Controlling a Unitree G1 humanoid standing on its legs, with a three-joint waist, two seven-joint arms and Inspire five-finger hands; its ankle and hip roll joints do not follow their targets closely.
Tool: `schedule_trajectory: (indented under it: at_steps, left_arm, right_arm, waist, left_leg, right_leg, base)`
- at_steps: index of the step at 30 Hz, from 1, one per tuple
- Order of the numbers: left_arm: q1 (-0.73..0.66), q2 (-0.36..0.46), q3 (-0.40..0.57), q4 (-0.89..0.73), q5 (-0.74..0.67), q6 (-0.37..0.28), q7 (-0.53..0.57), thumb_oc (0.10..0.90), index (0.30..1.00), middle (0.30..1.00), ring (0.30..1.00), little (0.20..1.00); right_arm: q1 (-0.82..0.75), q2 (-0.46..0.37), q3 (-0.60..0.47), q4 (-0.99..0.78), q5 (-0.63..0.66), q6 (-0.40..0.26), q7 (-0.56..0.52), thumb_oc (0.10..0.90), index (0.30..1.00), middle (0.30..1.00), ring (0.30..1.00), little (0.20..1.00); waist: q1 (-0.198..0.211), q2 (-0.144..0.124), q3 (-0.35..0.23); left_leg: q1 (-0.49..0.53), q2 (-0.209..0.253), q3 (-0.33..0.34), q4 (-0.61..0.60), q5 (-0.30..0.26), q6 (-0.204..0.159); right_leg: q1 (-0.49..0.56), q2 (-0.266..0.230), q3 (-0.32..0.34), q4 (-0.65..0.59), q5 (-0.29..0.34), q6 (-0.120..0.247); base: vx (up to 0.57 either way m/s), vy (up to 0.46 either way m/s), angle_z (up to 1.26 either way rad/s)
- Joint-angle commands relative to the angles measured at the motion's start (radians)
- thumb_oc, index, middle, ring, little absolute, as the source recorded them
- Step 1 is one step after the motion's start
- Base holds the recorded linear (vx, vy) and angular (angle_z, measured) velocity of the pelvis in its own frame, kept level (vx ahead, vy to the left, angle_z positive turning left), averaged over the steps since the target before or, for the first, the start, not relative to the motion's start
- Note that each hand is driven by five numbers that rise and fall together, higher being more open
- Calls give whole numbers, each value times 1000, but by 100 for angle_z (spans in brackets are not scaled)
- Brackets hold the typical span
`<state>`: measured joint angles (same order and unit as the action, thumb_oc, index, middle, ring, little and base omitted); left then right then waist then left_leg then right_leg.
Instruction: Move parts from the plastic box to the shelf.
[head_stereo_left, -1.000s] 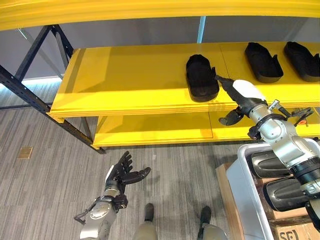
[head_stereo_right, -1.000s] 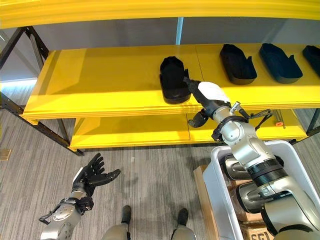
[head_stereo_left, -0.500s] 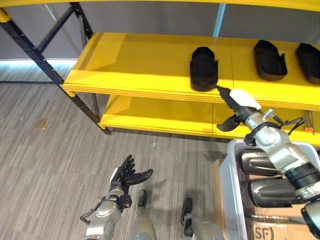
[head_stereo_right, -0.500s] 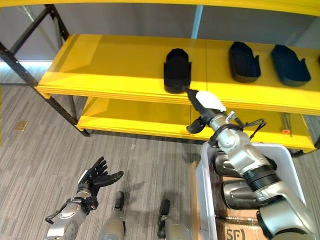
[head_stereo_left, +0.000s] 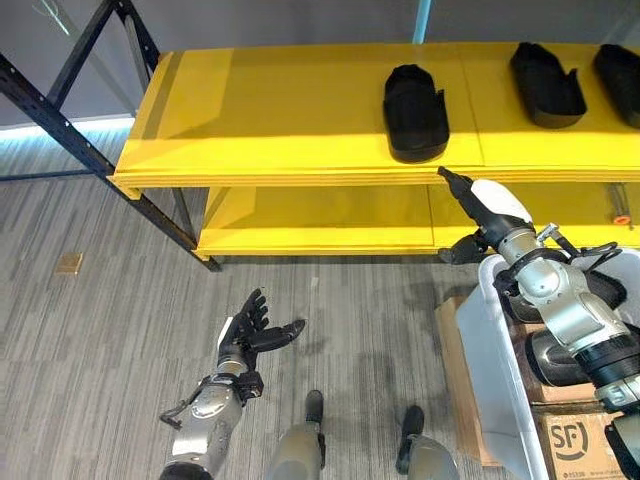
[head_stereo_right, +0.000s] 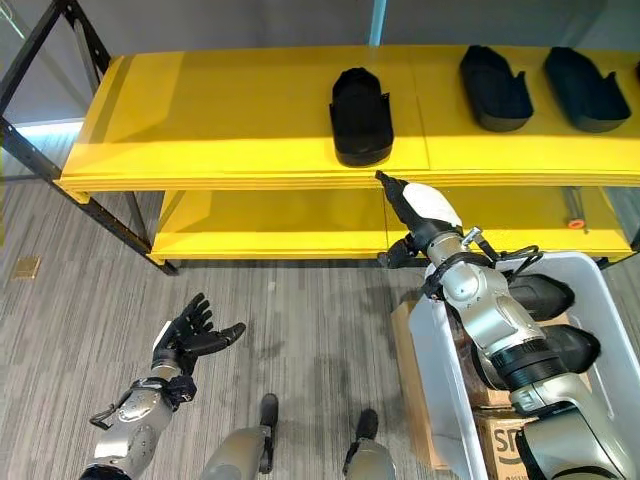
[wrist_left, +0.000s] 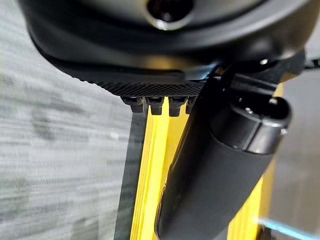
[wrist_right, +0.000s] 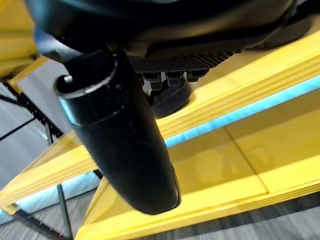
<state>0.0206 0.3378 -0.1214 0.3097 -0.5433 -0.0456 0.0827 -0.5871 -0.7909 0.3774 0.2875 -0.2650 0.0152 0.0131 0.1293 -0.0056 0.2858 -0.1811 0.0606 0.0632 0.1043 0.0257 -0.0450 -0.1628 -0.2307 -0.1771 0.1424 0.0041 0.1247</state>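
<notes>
Lower left, left hand (head_stereo_left: 245, 335) idles over the floor, fingers spread, empty. Centre top, a black part (head_stereo_left: 414, 111) sits on the yellow shelf (head_stereo_left: 260, 120). Right hand (head_stereo_left: 478, 205), fingers straight and empty, has pulled off it since earlier. Next: go down into the plastic box (head_stereo_left: 492, 350) lower right, grab another part (head_stereo_right: 540, 296) squarely.

a warehouse: yellow steel shelving (head_stereo_left: 290, 110), cardboard boxes (head_stereo_left: 575, 440) on the floor.
</notes>
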Motion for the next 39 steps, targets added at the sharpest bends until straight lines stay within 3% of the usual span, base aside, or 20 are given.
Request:
schedule_trajectory:
  at_steps: [1, 7, 8, 9, 11, 13, 16, 17, 18, 20, 21, 22, 25, 28, 39]
  left_arm:
    - [-7, 59, 0, -102, 19, -89, -5, 900, 1000, 1000, 1000, 1000]
    - [-22, 82, -8, -108, 39, -92, -11, 900, 1000, 1000, 1000, 1000]
    - [-23, 82, -13, -106, 44, -91, -12, 900, 1000, 1000, 1000, 1000]
    - [-25, 87, -18, -100, 53, -86, -15, 900, 1000, 1000, 1000, 1000]
    - [-30, 96, -26, -100, 59, -84, -20, 900, 1000, 1000, 1000, 1000]
    - [-29, 99, -28, -105, 68, -84, -25, 900, 1000, 1000, 1000, 1000]
    - [-45, 96, -30, -102, 56, -91, -25, 900, 1000, 1000, 1000, 1000]
    - [-45, 96, -30, -102, 56, -91, -25, 900, 1000, 1000, 1000, 1000]
    - [-55, 96, -28, -104, 46, -94, -22, 900, 1000, 1000, 1000, 1000]
    - [-57, 95, -28, -101, 47, -95, -20, 900, 1000, 1000, 1000, 1000]
    - [-54, 88, -24, -102, 49, -98, -26, 900, 1000, 1000, 1000, 1000]
    - [-51, 86, -22, -98, 50, -98, -30, 900, 1000, 1000, 1000, 1000]
    - [-30, 62, -15, -101, 55, -92, -41, 900, 1000, 1000, 1000, 1000]
    - [8, 37, 0, -108, 49, -81, -42, 900, 1000, 1000, 1000, 1000]
    - [41, 26, 8, -114, 57, -71, -41, 900, 1000, 1000, 1000, 1000]
  right_arm:
    - [-88, 5, -39, -21, 13, -40, -58, 900, 1000, 1000, 1000, 1000]
    - [-75, 17, -47, -5, 16, -42, -61, 900, 1000, 1000, 1000, 1000]
    - [-61, 25, -51, -6, 18, -44, -63, 900, 1000, 1000, 1000, 1000]
    - [-37, 30, -56, -5, 11, -45, -64, 900, 1000, 1000, 1000, 1000]
    - [-42, 27, -51, 3, -1, -42, -64, 900, 1000, 1000, 1000, 1000]
    - [-42, 24, -52, 8, 0, -42, -68, 900, 1000, 1000, 1000, 1000]
    - [-55, 20, -53, 20, 10, -40, -68, 900, 1000, 1000, 1000, 1000]
    - [-55, 20, -53, 20, 11, -40, -68, 900, 1000, 1000, 1000, 1000]
    - [-69, 20, -53, 22, 12, -38, -65, 900, 1000, 1000, 1000, 1000]
    - [-70, 16, -53, 20, 8, -38, -65, 900, 1000, 1000, 1000, 1000]
    - [-64, 9, -60, 15, -1, -40, -63, 900, 1000, 1000, 1000, 1000]
    - [-51, -5, -67, 7, -7, -42, -60, 900, 1000, 1000, 1000, 1000]
    - [-19, -16, -96, -2, 4, -45, -53, 900, 1000, 1000, 1000, 1000]
    - [13, -25, -122, -34, 33, -50, -52, 900, 1000, 1000, 1000, 1000]
    - [17, -73, -149, -94, 62, -61, -57, 900, 1000, 1000, 1000, 1000]
  waist:
    - [1, -87, -96]
    - [2, -102, -100]
    - [-1, -100, -100]
    - [-10, -89, -92]
    - [-25, -63, -72]
    - [-35, -51, -62]
    - [-62, -65, -55]
    - [-63, -62, -53]
    - [-80, -70, -38]
    - [-85, -71, -35]
    - [-85, -86, -34]
    - [-81, -94, -42]
    - [-83, -114, -77]
    - [-90, -102, -112]
    - [-102, -67, -137]
  left_leg:
    - [-85, 46, -33, 113, -51, -11]
    - [-90, 1, -38, 132, -90, 21]
    - [-79, -8, -42, 121, -91, 32]
    - [-49, -25, -48, 89, -85, 56]
    - [-13, -33, -53, 58, -78, 82]
    - [34, -33, -47, 21, -81, 85]
    - [85, -38, -51, -15, -90, 69]
    - [90, -36, -52, -17, -92, 69]
    - [120, -26, -65, -13, -111, 47]
    - [129, -20, -70, -7, -121, 39]
    - [146, -17, -81, 9, -138, 25]
    - [149, -17, -90, 15, -149, 13]
    - [186, -2, -108, 19, -170, -3]
    - [228, 63, -137, -16, -161, -25]
    - [245, 143, -129, -88, -102, -42]
  right_leg:
    - [141, -90, 36, -112, 91, 54]
    - [130, -132, 31, -69, 155, 76]
    - [116, -135, 37, -26, 184, 76]
    - [54, -136, 74, 102, 260, 67]
    - [-7, -128, 89, 224, 306, 50]
    - [-45, -117, 83, 241, 272, 44]
    - [-84, -103, 92, 66, 250, 52]
    - [-75, -101, 88, 59, 251, 52]
    - [-100, -125, 112, -105, 293, 75]
    - [-103, -124, 125, -158, 298, 80]
    - [-104, -122, 135, -189, 302, 89]
    - [-85, -118, 135, -196, 279, 85]
    - [-50, -107, 121, -170, 287, 88]
    - [-31, -47, 115, -114, 199, 57]
    - [-73, 14, 100, -40, 124, 30]
  base:
    - [23, 34, 3]
    - [62, 126, 9]
    - [39, 189, 19]
    - [43, 280, 22]
    - [25, 271, 27]
    - [93, 133, 13]
    - [133, -36, -10]
    - [172, -144, -4]
    - [171, -148, 9]
    - [157, -147, 8]
    - [149, -170, 10]
    - [214, -242, 29]
    - [237, -243, 64]
    - [232, -276, 52]
    - [82, -111, 2]
